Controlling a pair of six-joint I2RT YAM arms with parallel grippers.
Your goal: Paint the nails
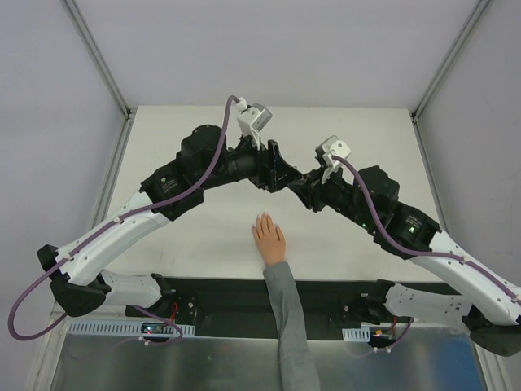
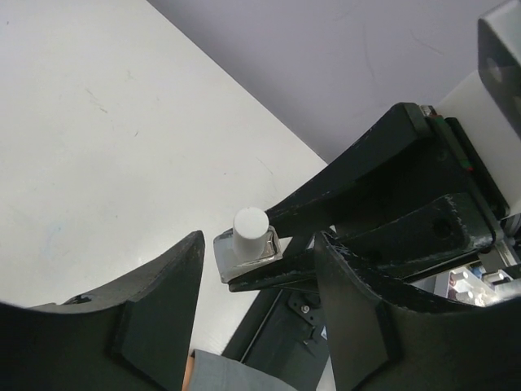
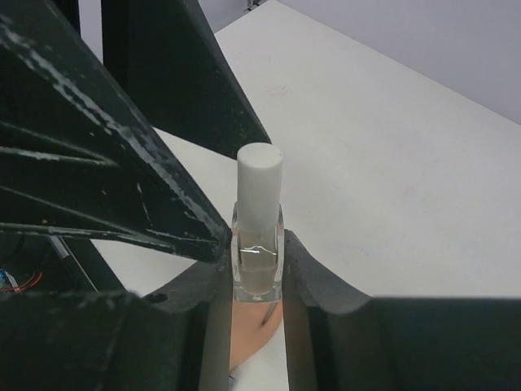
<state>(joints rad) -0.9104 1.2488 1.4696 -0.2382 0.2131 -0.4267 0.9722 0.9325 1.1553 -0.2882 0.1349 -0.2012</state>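
A pale peach hand [image 1: 267, 238] with a grey sleeve [image 1: 286, 326] lies flat on the white table, fingers together and pointing away. Its nails at the fingertips [image 1: 262, 218] are small and pale. My right gripper [image 1: 296, 182] [image 3: 256, 252] is shut on a small clear bottle [image 3: 258, 259] with a white cap [image 3: 259, 183], held upright above the hand [image 3: 251, 330]. My left gripper [image 1: 277, 169] [image 2: 259, 244] is open, its fingers [image 2: 155, 318] on either side of the view, just short of the bottle [image 2: 248, 244]. The bottle is hidden in the top view.
The two arms meet tip to tip above the middle of the table [image 1: 203, 236], just beyond the hand. Metal frame posts [image 1: 98, 57] stand at the back corners. A black base rail [image 1: 228, 297] runs along the near edge.
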